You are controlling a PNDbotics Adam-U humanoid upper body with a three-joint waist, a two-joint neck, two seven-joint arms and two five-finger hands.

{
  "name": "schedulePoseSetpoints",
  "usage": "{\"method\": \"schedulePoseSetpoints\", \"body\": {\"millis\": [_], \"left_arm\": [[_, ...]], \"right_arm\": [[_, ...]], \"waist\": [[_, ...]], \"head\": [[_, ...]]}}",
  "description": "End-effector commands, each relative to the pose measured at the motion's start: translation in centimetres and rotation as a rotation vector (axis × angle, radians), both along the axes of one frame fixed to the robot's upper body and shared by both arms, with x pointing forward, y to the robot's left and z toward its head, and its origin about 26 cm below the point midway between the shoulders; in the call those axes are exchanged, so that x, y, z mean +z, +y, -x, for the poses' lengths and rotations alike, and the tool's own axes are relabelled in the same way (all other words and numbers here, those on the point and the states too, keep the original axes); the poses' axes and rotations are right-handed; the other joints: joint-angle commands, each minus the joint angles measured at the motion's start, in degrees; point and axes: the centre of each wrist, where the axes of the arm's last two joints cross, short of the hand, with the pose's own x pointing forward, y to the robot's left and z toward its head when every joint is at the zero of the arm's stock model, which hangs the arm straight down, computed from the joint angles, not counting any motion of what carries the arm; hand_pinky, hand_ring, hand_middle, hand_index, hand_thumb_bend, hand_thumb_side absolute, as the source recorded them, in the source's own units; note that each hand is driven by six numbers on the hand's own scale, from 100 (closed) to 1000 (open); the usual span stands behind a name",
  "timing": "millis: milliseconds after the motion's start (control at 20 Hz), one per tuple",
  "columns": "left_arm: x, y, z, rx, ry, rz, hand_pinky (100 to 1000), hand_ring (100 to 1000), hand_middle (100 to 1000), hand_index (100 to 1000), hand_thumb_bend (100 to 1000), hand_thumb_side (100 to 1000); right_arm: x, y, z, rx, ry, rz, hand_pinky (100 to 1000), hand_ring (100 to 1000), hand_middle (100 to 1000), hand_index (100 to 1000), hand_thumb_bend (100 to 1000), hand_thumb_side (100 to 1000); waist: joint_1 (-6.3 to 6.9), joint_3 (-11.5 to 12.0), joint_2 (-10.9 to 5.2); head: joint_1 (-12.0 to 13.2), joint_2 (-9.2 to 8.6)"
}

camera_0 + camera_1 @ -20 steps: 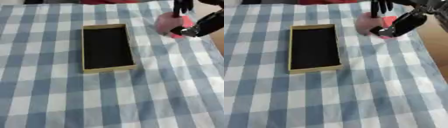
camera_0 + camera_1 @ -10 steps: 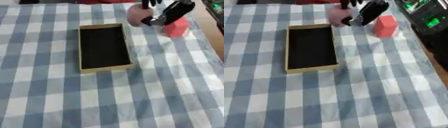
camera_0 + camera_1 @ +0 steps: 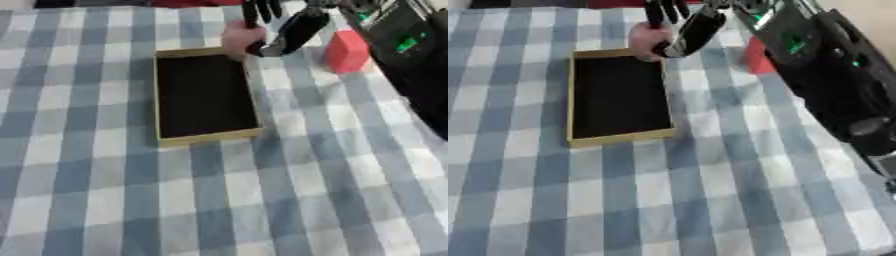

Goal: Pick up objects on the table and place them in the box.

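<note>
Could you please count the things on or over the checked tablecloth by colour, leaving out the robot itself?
Pale pink object, held in the right hand at the box's far right corner: 1
Red block, on the cloth right of the box: 1
Tan box with black inside, nothing in it: 1
Total: 3

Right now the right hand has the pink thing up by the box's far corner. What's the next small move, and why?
Probably carry it a little further left and toward you, then release. The right hand holds the pale pink object over the far right corner of the box, barely past the rim, so dropping now could catch the edge.
</note>
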Motion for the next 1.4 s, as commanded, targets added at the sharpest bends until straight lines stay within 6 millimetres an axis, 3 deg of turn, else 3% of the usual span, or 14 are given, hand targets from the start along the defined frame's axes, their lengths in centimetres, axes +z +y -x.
{"method": "schedulePoseSetpoints", "body": {"millis": [50, 300, 550, 1000, 1250, 1400], "left_arm": [[0.9, -0.1, 0.2, -0.010, -0.026, -0.013, 860, 852, 781, 856, 105, 856], [0.9, -0.3, 0.2, -0.017, -0.028, -0.009, 860, 852, 780, 856, 104, 857], [1.0, -0.3, 0.2, -0.020, -0.031, -0.008, 860, 852, 780, 855, 107, 854], [1.1, -0.4, 0.2, -0.025, -0.032, -0.010, 860, 853, 779, 856, 102, 857], [1.0, -0.4, 0.2, -0.024, -0.030, -0.010, 860, 853, 779, 856, 101, 858], [1.0, -0.3, 0.2, -0.020, -0.030, -0.012, 860, 853, 780, 856, 100, 858]], "right_arm": [[0.2, 0.6, -0.8, 0.003, -0.019, 0.031, 384, 458, 475, 504, 329, 100], [-1.3, 1.4, -2.1, 0.012, 0.012, 0.071, 412, 477, 494, 524, 330, 100], [-2.1, 1.2, -3.2, 0.001, 0.026, 0.106, 564, 584, 588, 625, 352, 100], [-2.2, 0.3, -4.3, -0.012, -0.005, 0.142, 679, 738, 754, 794, 510, 120], [-1.7, -0.2, -3.9, -0.008, -0.031, 0.129, 681, 743, 766, 809, 523, 130], [0.0, -1.0, -2.7, -0.003, -0.086, 0.087, 681, 743, 768, 812, 516, 113]], "waist": [[0.16, 0.21, -0.91], [0.09, 0.52, -0.62], [0.08, 0.67, -0.48], [0.23, 0.56, -0.35], [0.32, 0.38, -0.34], [0.29, 0.08, -0.31]], "head": [[-0.61, 0.01], [-0.95, 0.25], [-0.93, 0.60], [-1.08, 0.60], [-0.98, 0.41], [-0.95, 0.25]]}}
